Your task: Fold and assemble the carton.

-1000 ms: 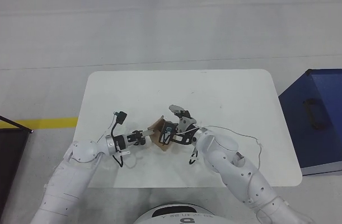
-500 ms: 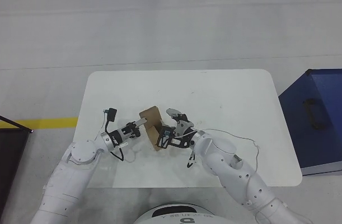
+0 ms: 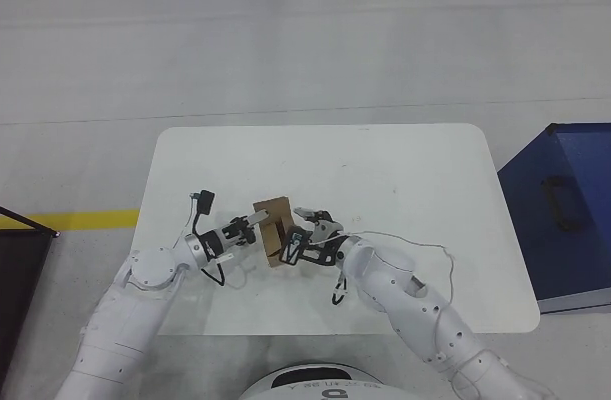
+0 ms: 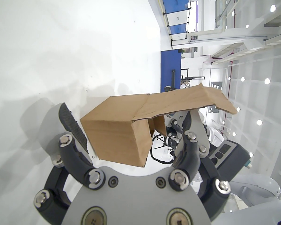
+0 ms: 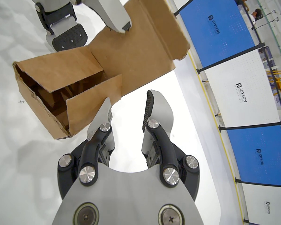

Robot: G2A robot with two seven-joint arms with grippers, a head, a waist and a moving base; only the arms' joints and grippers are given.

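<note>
A brown carton [image 3: 275,226] stands near the middle of the white table, one end open and its large lid flap raised. In the left wrist view the carton [image 4: 112,129] sits between the fingers of my left gripper [image 4: 128,115], which is open: one pad [image 4: 72,127] lies beside the body and the other finger is under the flap. My right gripper [image 5: 128,97] is open at the carton's open end [image 5: 61,71], one finger [image 5: 104,111] touching a small side flap. From above, the left gripper [image 3: 247,233] and right gripper [image 3: 299,244] flank the carton.
The white table [image 3: 415,170] has bare room behind and to the right of the carton. A thin white cable [image 3: 440,248] trails along the right arm. A blue bin [image 3: 575,215] stands off the table's right edge, a dark frame [image 3: 10,265] off its left.
The carton has shifted left and slightly away and has turned more upright with its flap raised. Both grippers moved left with it.
</note>
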